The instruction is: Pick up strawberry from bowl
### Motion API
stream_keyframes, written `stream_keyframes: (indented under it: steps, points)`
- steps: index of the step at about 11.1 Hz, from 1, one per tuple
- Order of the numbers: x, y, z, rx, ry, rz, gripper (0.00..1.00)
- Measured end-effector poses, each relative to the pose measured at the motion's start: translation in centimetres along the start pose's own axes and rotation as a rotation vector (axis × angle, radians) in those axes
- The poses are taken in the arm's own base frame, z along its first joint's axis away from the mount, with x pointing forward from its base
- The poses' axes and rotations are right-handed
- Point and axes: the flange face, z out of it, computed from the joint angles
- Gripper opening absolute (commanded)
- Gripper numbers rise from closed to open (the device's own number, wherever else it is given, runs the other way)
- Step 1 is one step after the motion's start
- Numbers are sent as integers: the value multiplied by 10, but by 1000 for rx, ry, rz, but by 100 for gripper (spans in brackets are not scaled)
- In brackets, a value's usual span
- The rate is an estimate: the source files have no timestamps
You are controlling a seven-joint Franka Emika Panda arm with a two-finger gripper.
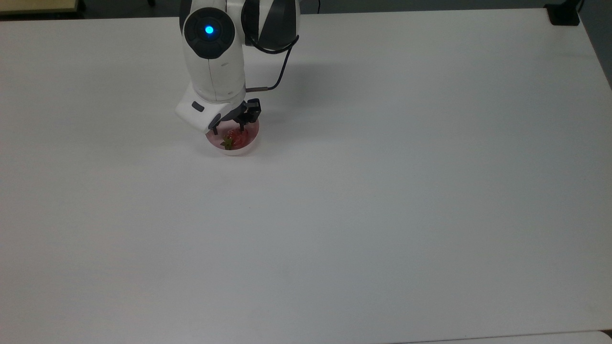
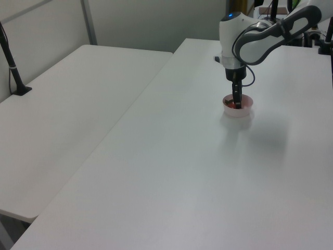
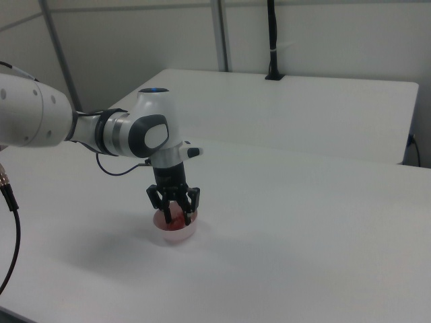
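Presently we find the strawberry (image 1: 233, 139) lying in the bowl (image 1: 252, 143) on the white surface (image 1: 382, 191). From the top view we read its red flesh and green cap, and the gripper (image 1: 228, 128) over the bowl's far rim. From the right view we see the fingers (image 3: 166, 207) spread, reaching down into the bowl (image 3: 187, 232) on either side of the red fruit (image 3: 176, 214). From the left view the gripper (image 2: 238, 102) hangs vertical from a bent arm over the bowl (image 2: 244, 111).
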Motion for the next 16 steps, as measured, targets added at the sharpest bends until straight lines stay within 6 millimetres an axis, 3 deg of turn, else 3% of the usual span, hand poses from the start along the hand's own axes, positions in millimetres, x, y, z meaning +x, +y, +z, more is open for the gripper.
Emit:
stream_keyframes:
  steps: [3,6,8,12,13,14,16]
  points:
    - [3,-1,0,-4,22,61,56]
    - [6,-3,3,-3,28,81,29]
    - [7,-4,6,-2,26,87,19]
    - [8,-3,4,-3,30,95,19]
    - [8,-3,4,-3,32,96,22]
    - [8,-3,1,-4,38,96,48]
    - [11,-6,-10,-7,58,89,79]
